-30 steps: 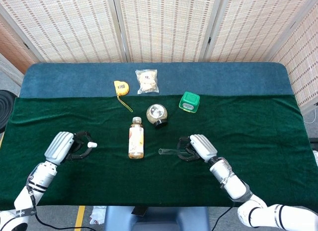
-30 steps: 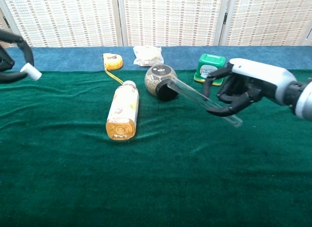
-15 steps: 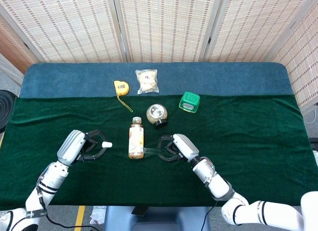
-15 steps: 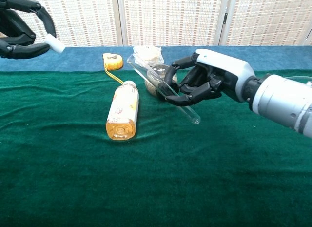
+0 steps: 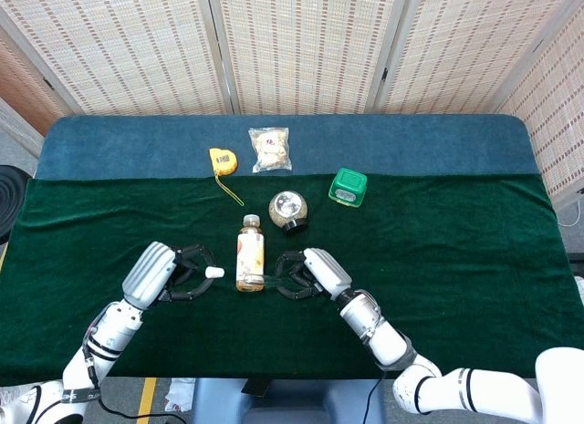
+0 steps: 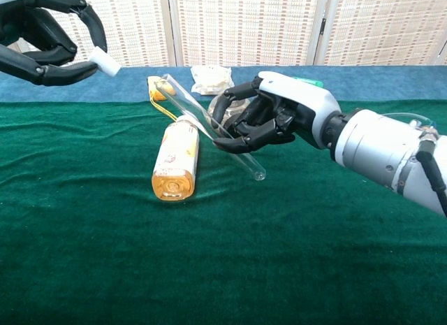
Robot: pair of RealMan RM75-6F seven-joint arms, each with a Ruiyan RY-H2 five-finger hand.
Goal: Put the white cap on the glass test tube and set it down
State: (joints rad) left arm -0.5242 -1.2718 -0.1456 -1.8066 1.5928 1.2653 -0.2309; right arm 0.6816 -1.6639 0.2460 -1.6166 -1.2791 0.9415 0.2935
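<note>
My right hand (image 6: pixel 269 119) (image 5: pixel 310 271) grips the glass test tube (image 6: pixel 209 135) near its middle, held above the green cloth. The tube slants from upper left to lower right in the chest view, its upper end pointing toward my left hand. It is faint in the head view, crossing in front of the juice bottle. My left hand (image 6: pixel 49 42) (image 5: pixel 173 274) pinches the small white cap (image 6: pixel 105 61) (image 5: pixel 214 272) between its fingertips, a short gap left of the tube's upper end.
A juice bottle (image 5: pixel 250 258) lies on the green cloth (image 5: pixel 456 251) between the hands. Behind it are a round jar (image 5: pixel 288 210), a green box (image 5: pixel 348 187), a yellow tape measure (image 5: pixel 221 160) and a snack bag (image 5: pixel 270 149).
Both hands have moved toward each other over the bottle. The right hand carried the tube left; the left hand brought the cap right.
</note>
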